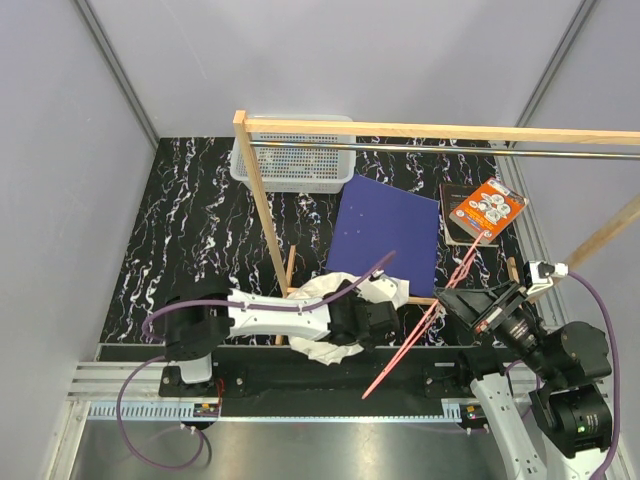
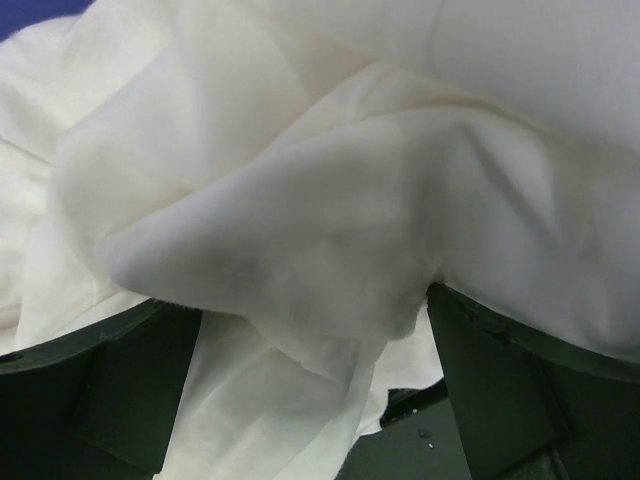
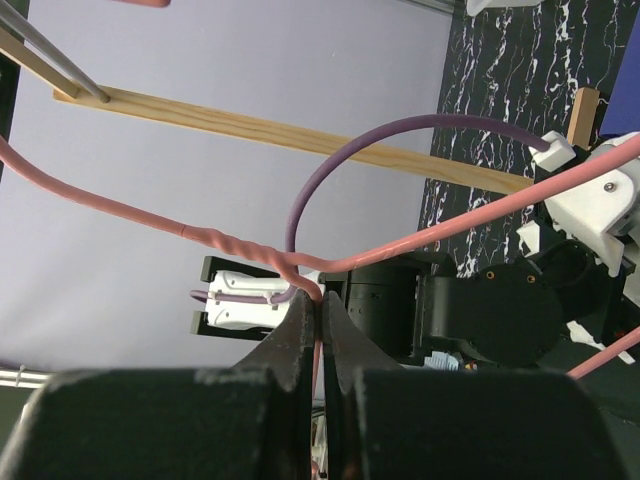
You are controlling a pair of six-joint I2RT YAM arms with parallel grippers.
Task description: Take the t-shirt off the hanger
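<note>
Cloth fills my left wrist view: the t-shirt [image 2: 330, 200], cream, thin and soft, lies bunched in loose folds at the near edge of the tabletop [image 1: 190, 220], a little right of its middle. My left gripper [image 2: 315, 360] is buried in it, jaws standing apart with a fold hanging between them. The tips are covered, but with the jaws wide open they do not bite on the cloth and at most cradle it. I judge it sits there to draw the shirt away from the wire.

Just to the right, my right gripper [image 3: 320, 305] is clenched on the hanger [image 3: 230, 245], pinching it where the wire twists below the hook. It is a slim pink-red wire, smooth and stiff, held slanting across the near edge. I take this hold as the anchor that lets the cloth slide off. From above its outline looks bare, though I cannot make out whether one corner touches the shirt.

Farther back a flat dark-blue sheet [image 1: 385, 235] lies mid-tabletop. An orange packet [image 1: 487, 208] rests on a dark book [image 1: 455, 228] toward the far right. A white perforated basket [image 1: 295, 160] sits at the far edge, under a pale wooden frame [image 1: 400, 130] with a metal rod [image 1: 450, 149].
</note>
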